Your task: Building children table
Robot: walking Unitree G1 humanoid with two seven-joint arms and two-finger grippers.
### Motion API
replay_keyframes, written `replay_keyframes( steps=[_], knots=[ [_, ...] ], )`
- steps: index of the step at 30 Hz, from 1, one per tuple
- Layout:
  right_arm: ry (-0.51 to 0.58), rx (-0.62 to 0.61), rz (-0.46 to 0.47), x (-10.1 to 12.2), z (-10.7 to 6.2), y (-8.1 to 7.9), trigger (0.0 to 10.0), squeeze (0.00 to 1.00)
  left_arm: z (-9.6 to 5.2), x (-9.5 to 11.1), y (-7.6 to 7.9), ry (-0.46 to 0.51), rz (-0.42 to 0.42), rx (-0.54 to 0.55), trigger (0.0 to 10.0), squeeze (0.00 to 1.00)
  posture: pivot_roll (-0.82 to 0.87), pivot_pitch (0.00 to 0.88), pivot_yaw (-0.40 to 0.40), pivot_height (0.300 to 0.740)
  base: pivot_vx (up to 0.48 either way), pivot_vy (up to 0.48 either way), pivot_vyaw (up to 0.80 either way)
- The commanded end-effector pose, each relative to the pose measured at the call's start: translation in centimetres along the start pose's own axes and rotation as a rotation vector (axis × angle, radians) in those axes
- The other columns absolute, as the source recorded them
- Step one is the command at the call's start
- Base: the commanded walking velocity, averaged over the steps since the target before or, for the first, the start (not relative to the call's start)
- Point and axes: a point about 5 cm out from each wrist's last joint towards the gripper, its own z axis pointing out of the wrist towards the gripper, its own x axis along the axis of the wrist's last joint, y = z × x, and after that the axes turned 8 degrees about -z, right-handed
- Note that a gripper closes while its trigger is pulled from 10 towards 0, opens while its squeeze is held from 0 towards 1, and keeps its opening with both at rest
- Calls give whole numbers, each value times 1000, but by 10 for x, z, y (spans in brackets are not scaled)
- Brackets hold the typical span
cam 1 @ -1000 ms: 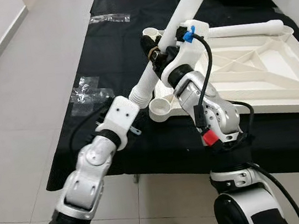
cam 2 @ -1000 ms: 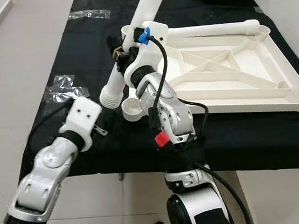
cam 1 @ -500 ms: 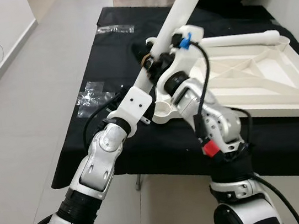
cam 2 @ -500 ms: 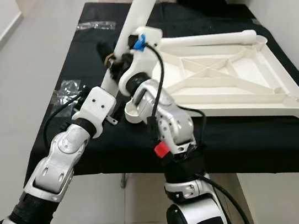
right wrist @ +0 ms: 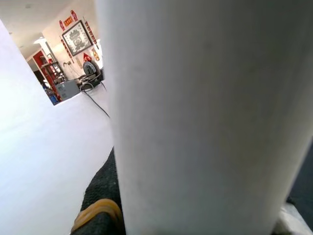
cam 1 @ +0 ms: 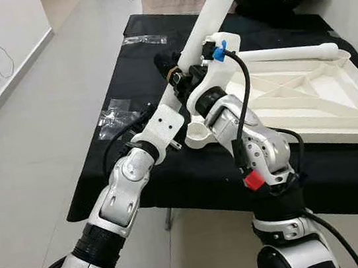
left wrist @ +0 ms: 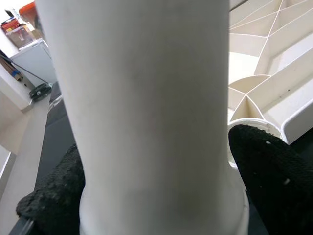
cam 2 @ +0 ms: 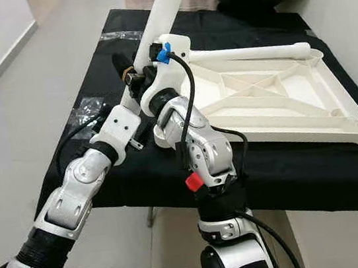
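Both the left gripper [left wrist: 156,196] and the right gripper [cam 1: 180,74] are closed around the white leg [cam 1: 214,2], slanting above the upturned tabletop [cam 1: 306,89].

The two eye views look forward and steeply down from the head, over both arms, onto a black table [cam 1: 122,62] with the floor [cam 1: 24,169] at left and a wall at right. They share nearly the whole scene: the white leg [cam 1: 214,6] rising to the far edge, and the upturned tabletop [cam 2: 281,103] lying on the right; the right eye sees further right, past the tabletop's corner. The left wrist view sits very near the leg [left wrist: 146,112], facing it side-on, with the tabletop's ribs behind on one side. The right wrist view is closer still, pressed against what is probably the same leg [right wrist: 205,117], with a room far behind.
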Motion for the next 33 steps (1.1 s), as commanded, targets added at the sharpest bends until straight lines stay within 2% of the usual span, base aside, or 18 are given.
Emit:
replay_keyframes(
  steps=[1, 2, 3, 4, 12, 17, 18, 19, 21, 22, 23, 27, 28, 29, 31, 33],
  knots=[
    [9, 22, 8, 3, -1, -3, 10000, 0, -1, -7, 5, -18, 0, -21, 10000, 0, 87, 96, -93, 740, 0, 0, 0],
    [8, 27, 5, 3, -1, -4, 10000, 0, 0, -7, 4, -17, 0, -18, 7294, 0, 87, 96, -93, 740, 0, 0, 0],
    [8, 27, 5, 3, -1, -4, 10000, 0, 0, -7, 4, -17, 0, -18, 7294, 0, 87, 96, -93, 740, 0, 0, 0],
    [2, 29, 8, 1, -1, -4, 10000, 0, 0, -8, 2, -16, 1, -10, 0, 0, 92, 93, -94, 740, 0, 0, 0],
    [-8, 18, -9, -2, -1, -1, 10000, 0, -3, -10, -2, -17, -9, 19, 0, 0, 93, 90, -92, 740, 0, 0, 0],
    [-1, 1, -25, -4, -3, 1, 10000, 0, -7, -12, 4, -17, -15, 10, 0, 0, 88, 59, -82, 740, 0, 0, 0],
    [5, -5, -27, -4, -4, 2, 10000, 0, -7, -13, 5, -25, -15, 12, 8745, 0, 87, 57, -83, 740, 0, 0, 0],
    [5, -14, -44, -4, -4, 5, 10000, 0, -8, -13, 5, -31, -21, 17, 10000, 0, 86, 51, -80, 740, 0, 0, 0],
    [6, -10, -51, -5, -4, 6, 10000, 0, -8, -13, 6, -32, -25, 19, 10000, 0, 86, 44, -78, 740, 0, 0, 0],
    [5, -16, -71, -5, -4, 9, 10000, 322, -8, -13, 5, -26, -16, 18, 10000, 0, 86, 45, -78, 740, 0, 0, 0],
    [0, 10, -83, -6, -4, 9, 10000, 1000, -8, -12, 5, -21, -7, 17, 10000, 0, 85, 49, -79, 740, 0, 0, 0],
    [1, 31, -100, -5, -4, 10, 10000, 1000, -9, -10, 3, -12, 11, 6, 10000, 0, 83, 57, -80, 740, 0, 0, 0],
    [2, 64, -82, -7, -5, 14, 10000, 1000, -13, -10, 3, -7, 12, -21, 10000, 0, 81, 60, -79, 740, 0, 0, 0],
    [-2, 94, -87, -9, -7, 21, 10000, 0, -19, -10, 3, -10, 8, -49, 10000, 0, 83, 68, -78, 740, 0, 0, 0],
    [-5, 116, -90, -11, -9, 25, 10000, 0, -22, -10, 3, -13, 4, -67, 10000, 0, 83, 68, -78, 740, 0, 0, 0],
    [-36, 259, -36, -16, -17, 29, 10000, 0, -34, -12, 6, -24, -19, -125, 10000, 0, 93, 70, -84, 740, 0, 0, 0]
  ],
)
